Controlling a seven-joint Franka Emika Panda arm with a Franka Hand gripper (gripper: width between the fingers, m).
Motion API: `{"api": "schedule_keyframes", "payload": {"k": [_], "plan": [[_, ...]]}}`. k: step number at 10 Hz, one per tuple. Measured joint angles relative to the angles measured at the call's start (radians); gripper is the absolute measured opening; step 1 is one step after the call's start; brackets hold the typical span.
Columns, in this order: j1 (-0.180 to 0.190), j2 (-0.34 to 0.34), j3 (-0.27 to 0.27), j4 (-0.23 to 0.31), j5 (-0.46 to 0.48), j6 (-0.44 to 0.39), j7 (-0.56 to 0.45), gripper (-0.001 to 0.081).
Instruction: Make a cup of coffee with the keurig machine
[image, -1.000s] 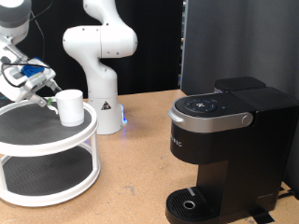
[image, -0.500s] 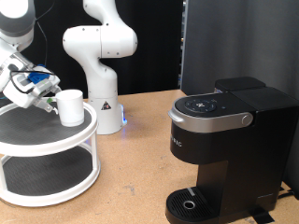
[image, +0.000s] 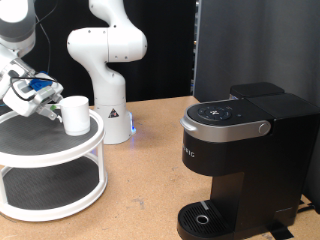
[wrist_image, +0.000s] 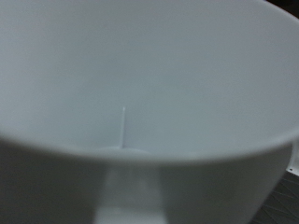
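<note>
The white cup (image: 75, 113) stands upright on the top tier of a round white two-tier stand (image: 60, 150) at the exterior view's left. My gripper (image: 49, 104), with blue parts on the hand, is right beside the cup on its left, at about rim height. In the wrist view the cup (wrist_image: 149, 84) fills the whole picture, and no fingers show there. The black keurig machine (image: 240, 150) stands at the exterior view's right with its lid down. Its drip tray (image: 205, 218) holds nothing.
A second white robot arm (image: 105, 60) stands on the wooden table behind the stand, with a small blue light at its base. A tall black panel (image: 255, 45) rises behind the keurig. Bare tabletop lies between the stand and the machine.
The gripper shifted slightly down and towards the cup between one second and half a second ago. Since then it has moved very slightly, and the cup has stayed in place.
</note>
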Motion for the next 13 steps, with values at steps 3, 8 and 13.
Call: {"api": "schedule_keyframes", "payload": {"k": [3,8,13], "plan": [[0.000,0.000,-0.014,0.000,-0.002,-0.004,-0.012,0.0405],[-0.001,0.000,-0.018,0.000,-0.003,-0.006,-0.016,0.0066],[-0.031,-0.059,0.035,0.021,-0.006,-0.098,0.090,0.0066]]}}
